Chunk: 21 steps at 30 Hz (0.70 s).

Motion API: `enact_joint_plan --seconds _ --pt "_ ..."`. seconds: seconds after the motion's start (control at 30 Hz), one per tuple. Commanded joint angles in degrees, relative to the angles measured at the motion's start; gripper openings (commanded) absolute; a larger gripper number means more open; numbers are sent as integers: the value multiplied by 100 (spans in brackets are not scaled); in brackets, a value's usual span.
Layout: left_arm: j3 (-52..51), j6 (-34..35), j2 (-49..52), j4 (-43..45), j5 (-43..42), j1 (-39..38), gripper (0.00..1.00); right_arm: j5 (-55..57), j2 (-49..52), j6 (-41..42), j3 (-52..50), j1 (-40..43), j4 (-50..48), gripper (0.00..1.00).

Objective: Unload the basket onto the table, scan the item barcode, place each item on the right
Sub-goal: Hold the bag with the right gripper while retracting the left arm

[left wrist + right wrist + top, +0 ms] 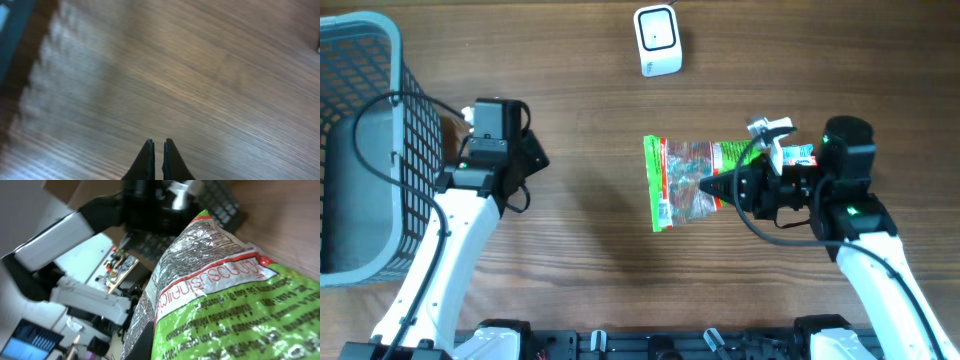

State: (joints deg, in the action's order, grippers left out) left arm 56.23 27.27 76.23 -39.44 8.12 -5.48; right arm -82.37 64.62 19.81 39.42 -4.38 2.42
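Observation:
The item is a green and silver snack bag (682, 182), lifted and tilted near the table's middle. My right gripper (707, 187) is shut on its right part. A small white patch (663, 211) shows near its lower left corner; I cannot read it as a barcode. In the right wrist view the bag (225, 300) fills the lower right of the frame, and one dark finger (144, 341) presses against its silver side. The white scanner (657, 40) stands at the far edge, well apart from the bag. My left gripper (536, 156) (158, 142) hovers shut over bare wood, holding nothing.
A grey mesh basket (365, 60) fills the left side, right next to the left arm. A small red and white packet (798, 155) lies beside the right wrist. Wooden tabletop (590, 250) stretches between the arms.

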Motion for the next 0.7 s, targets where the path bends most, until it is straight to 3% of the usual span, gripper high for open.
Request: enact_joint_plan --seconds 0.0,0.33,0.53,0.67 --pt "33 -160 -42 -55 31 271 4 -479 -365 291 24 17 -188 4" --pt "24 -157 -42 -116 35 732 6 -605 -457 326 24 17 -197 4" --pt "26 -160 -42 -146 39 763 20 -603 -457 323 24 17 -197 4" --pt "26 -157 -42 -153 98 763 39 -601 -457 302 24 17 -197 4"
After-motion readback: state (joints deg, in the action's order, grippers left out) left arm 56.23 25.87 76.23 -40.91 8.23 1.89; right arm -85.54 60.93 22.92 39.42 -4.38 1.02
